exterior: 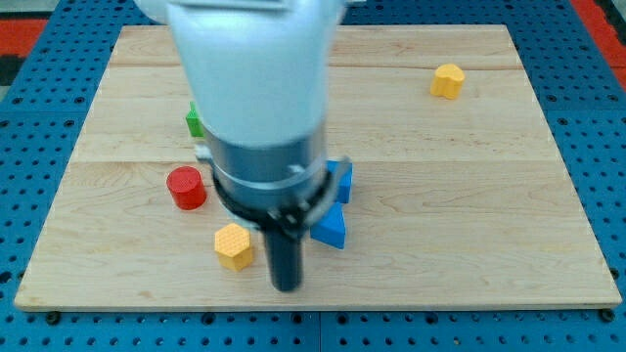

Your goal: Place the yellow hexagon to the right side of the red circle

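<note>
The yellow hexagon (234,245) sits near the front of the bench (469,196), a little right of and nearer than the red circle (185,188). My tip (286,286) is just right of the hexagon. The tool is only a rod, so it can't open or close. To do this well, I think I should go around and push the hexagon gently up level with the circle. Blue blocks (333,227) lie close by. Another yellow block (447,81) waits far right.
</note>
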You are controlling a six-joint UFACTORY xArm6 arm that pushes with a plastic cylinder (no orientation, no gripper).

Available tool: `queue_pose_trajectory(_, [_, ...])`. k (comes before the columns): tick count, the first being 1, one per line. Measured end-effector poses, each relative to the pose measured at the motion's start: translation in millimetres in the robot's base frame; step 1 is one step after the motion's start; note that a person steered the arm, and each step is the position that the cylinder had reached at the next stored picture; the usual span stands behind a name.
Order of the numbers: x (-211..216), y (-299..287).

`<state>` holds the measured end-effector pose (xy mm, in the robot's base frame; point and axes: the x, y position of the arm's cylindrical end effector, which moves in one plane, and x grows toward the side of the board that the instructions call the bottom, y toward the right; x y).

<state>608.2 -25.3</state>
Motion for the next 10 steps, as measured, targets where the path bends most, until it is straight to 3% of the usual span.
queue_pose_trajectory(2, [0, -104])
queue_pose_trajectory(3, [-10, -35])
queue_pose_trajectory(5, [-14, -75])
queue_pose_trajectory(8, [-55, -94])
queue_pose_trajectory(10, [-106, -78])
